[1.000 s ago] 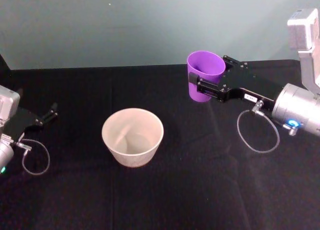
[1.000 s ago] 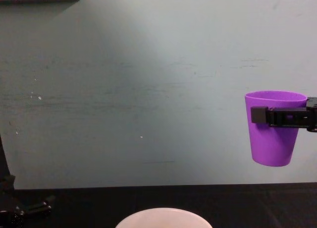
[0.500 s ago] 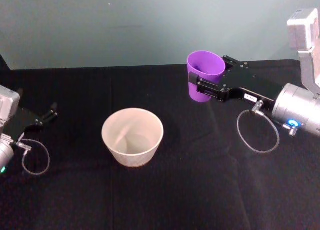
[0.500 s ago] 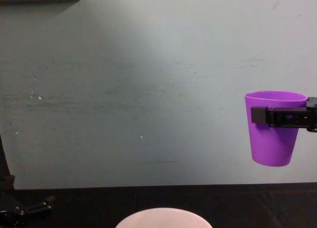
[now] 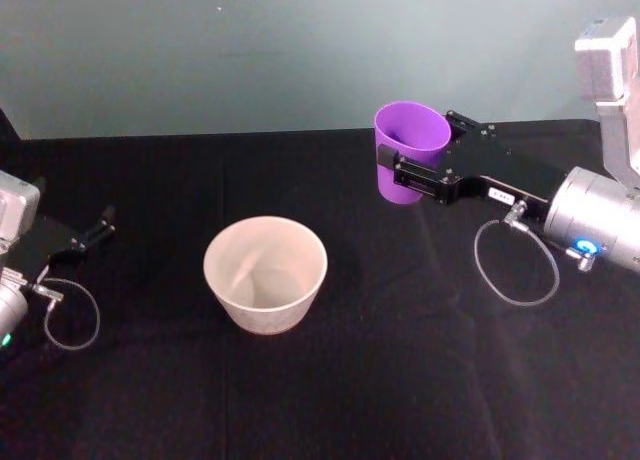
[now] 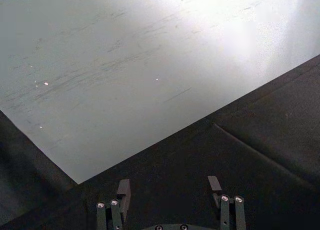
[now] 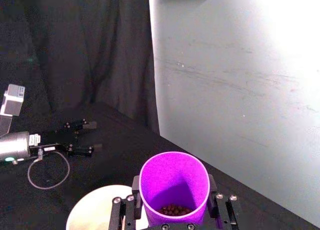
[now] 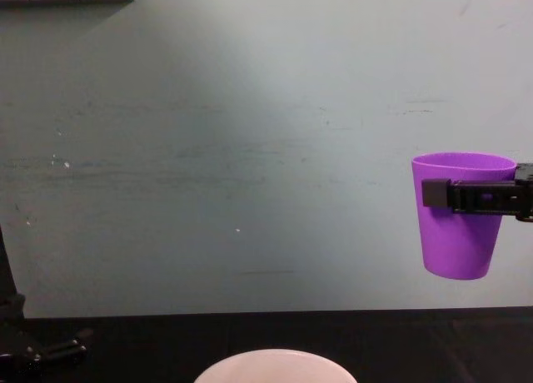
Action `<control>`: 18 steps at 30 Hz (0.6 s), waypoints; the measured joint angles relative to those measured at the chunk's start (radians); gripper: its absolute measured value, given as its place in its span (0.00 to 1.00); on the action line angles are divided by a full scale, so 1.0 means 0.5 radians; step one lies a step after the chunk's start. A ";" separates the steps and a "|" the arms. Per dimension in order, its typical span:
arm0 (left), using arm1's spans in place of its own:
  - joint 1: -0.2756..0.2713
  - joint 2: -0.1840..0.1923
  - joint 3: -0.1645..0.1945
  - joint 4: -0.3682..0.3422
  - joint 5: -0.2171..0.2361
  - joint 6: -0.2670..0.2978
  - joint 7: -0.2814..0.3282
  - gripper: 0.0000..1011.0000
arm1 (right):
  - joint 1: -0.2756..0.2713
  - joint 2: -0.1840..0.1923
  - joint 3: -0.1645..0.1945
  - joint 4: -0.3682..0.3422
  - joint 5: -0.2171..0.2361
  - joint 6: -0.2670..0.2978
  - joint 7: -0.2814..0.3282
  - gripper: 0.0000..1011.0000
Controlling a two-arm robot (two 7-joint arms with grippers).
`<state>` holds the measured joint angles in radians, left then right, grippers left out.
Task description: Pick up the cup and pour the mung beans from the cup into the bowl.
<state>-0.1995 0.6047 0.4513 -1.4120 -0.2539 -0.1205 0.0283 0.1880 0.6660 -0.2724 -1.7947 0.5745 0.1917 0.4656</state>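
Since the small bright purple plastic cup (image 5: 402, 190) hangs upright above the black surface (image 5: 400, 360), right of the wide pale round bowl (image 5: 262, 315) and clamped between the fingers of the right gripper (image 5: 418, 142), its tiny round mung beans (image 7: 172, 209) lie pooled at the bottom, apparently kept level for pouring, while the left gripper (image 6: 169, 185) lies parked, open and empty.

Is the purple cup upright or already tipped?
Upright: the cup hangs level-rimmed in the right hand, mung beans lying at its bottom.

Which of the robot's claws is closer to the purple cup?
The right. Its claw is clamped around the cup, held in the air; the left claw sits far off, beyond the bowl.
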 joint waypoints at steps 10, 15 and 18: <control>0.000 0.000 0.000 0.000 0.000 0.000 0.000 0.99 | 0.000 0.000 0.000 0.000 0.000 0.000 0.000 0.72; 0.000 0.000 0.000 0.000 0.000 0.000 0.000 0.99 | 0.000 0.001 -0.002 0.001 0.000 -0.004 0.000 0.72; 0.000 0.000 0.000 0.000 0.000 0.000 0.000 0.99 | 0.005 0.011 -0.019 0.035 -0.001 -0.055 0.021 0.72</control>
<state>-0.1996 0.6047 0.4514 -1.4120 -0.2539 -0.1205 0.0283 0.1907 0.6714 -0.2820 -1.7770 0.5740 0.1641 0.4762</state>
